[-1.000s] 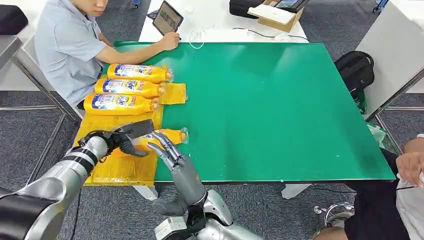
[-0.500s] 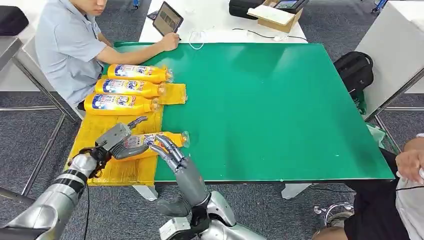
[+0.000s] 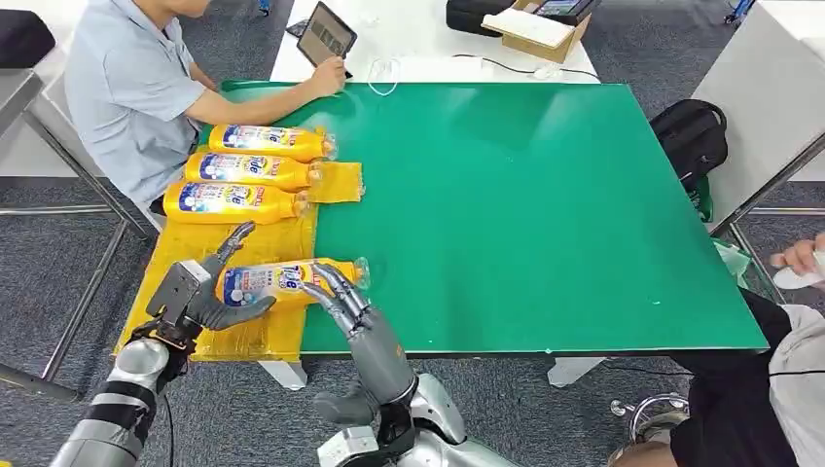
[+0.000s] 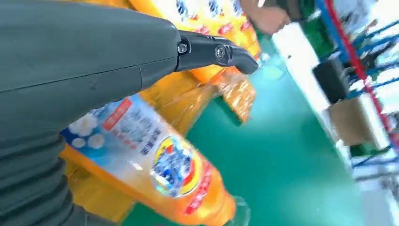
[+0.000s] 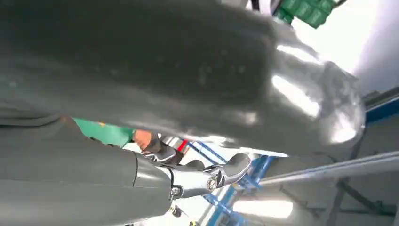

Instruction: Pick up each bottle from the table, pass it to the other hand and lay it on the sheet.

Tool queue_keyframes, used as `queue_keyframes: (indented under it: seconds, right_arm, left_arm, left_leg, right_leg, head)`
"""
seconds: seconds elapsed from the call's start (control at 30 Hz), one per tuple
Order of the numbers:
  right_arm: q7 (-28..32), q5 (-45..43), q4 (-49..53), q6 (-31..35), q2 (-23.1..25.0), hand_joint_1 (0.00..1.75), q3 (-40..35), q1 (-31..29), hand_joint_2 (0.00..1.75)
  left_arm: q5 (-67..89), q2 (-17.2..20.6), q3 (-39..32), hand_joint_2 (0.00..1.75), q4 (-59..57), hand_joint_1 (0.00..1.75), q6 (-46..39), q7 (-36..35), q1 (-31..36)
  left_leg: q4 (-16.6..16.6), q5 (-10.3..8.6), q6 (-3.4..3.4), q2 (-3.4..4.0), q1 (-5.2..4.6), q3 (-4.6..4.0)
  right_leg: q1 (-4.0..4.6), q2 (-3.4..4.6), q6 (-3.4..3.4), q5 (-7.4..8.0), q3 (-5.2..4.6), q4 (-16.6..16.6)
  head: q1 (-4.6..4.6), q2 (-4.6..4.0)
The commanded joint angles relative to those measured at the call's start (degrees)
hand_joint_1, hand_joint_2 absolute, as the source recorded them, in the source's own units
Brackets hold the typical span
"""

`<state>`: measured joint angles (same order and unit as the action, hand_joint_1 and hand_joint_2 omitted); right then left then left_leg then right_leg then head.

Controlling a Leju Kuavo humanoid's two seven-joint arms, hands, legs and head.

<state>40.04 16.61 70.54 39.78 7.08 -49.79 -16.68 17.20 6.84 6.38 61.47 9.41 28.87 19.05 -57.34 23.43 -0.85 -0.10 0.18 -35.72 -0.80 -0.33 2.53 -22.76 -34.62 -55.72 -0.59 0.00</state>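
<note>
- Fingers (image 3: 238,233) of the left hand (image 3: 199,292) have spread off the fourth detergent bottle (image 3: 282,282), holding nothing; the hand has drawn back.
- Bottle lies on the yellow sheet (image 3: 185,248) (neck over the green table (image 3: 545,204)), so it looks delivered.
- Right hand (image 3: 340,295) is loosely open, empty, beside it.

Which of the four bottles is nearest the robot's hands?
The bottle lying apart from the other three, at the near end of the yellow sheet, between the left hand and right hand. The others lie side by side near the person.
</note>
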Motion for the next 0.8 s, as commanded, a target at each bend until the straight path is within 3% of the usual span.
queue_keyframes:
  seconds: [0.03,0.43,0.47,0.53,0.63,0.7,0.8]
  right_arm:
    - [0.0,8.9,22.4,0.2,3.8,0.0,20.9,11.7,0.0]
    - [0.0,8.9,22.4,0.2,3.8,0.0,20.9,11.7,0.0]
    - [0.0,9.3,25.1,0.2,4.7,0.0,23.1,13.7,1.75]
    - [0.0,10.4,31.3,0.2,7.8,0.0,31.0,18.4,1.75]
    - [0.0,10.1,33.4,0.2,8.8,0.0,37.9,21.7,1.75]
    - [0.0,10.1,32.6,0.2,9.9,0.0,42.5,22.4,1.75]
    - [0.0,2.0,26.3,0.2,9.6,0.0,47.2,22.3,1.75]
  left_arm:
    - [-9.6,-14.8,-5.8,1.75,18.9,0.0,-11.9,2.1,-7.3]
    - [-9.6,-14.8,-5.8,1.75,18.9,0.0,-11.9,2.1,-7.3]
    - [-11.4,-16.3,-5.4,1.75,22.9,0.0,-13.4,2.6,-9.9]
    - [-14.6,-18.4,-2.1,1.75,32.5,0.0,-19.9,5.8,-16.5]
    - [-16.2,-18.6,1.3,1.75,38.3,0.0,-24.7,7.0,-21.5]
    - [-18.4,-19.2,1.3,1.75,39.0,0.0,-24.4,6.2,-22.8]
    - [-20.4,-20.5,0.1,1.75,38.6,0.0,-23.2,6.7,-25.2]
  left_leg:
    - [-0.1,0.1,-0.02,-0.39,-0.02,-0.05]
    - [0.0,0.15,-0.03,-0.13,-0.03,0.1]
    - [0.0,0.23,0.0,-0.12,0.0,0.22]
    - [0.0,0.18,-0.05,-0.12,0.0,0.05]
    - [-0.1,0.36,-0.07,-0.15,0.01,0.23]
    - [0.0,0.23,-0.07,-0.16,0.0,0.07]
    - [0.0,0.44,-0.07,-0.26,-0.02,0.3]
  right_leg:
    - [-0.02,-0.37,-0.01,-0.21,0.08,-0.1]
    - [0.04,-0.07,-0.05,-0.09,0.16,0.1]
    - [0.08,-0.06,-0.08,-0.15,0.28,0.0]
    - [0.02,-0.06,-0.01,-0.12,0.11,0.0]
    - [0.03,-0.09,-0.02,-0.28,0.32,0.0]
    - [0.02,-0.11,0.01,-0.15,0.17,0.1]
    - [0.0,-0.19,0.1,-0.36,0.45,0.1]
  head:
    - [0.0,0.0]
    - [-0.02,0.0]
    - [-0.02,0.0]
    - [-0.02,0.0]
    - [-0.02,0.0]
    - [0.0,0.0]
    - [-0.02,0.0]
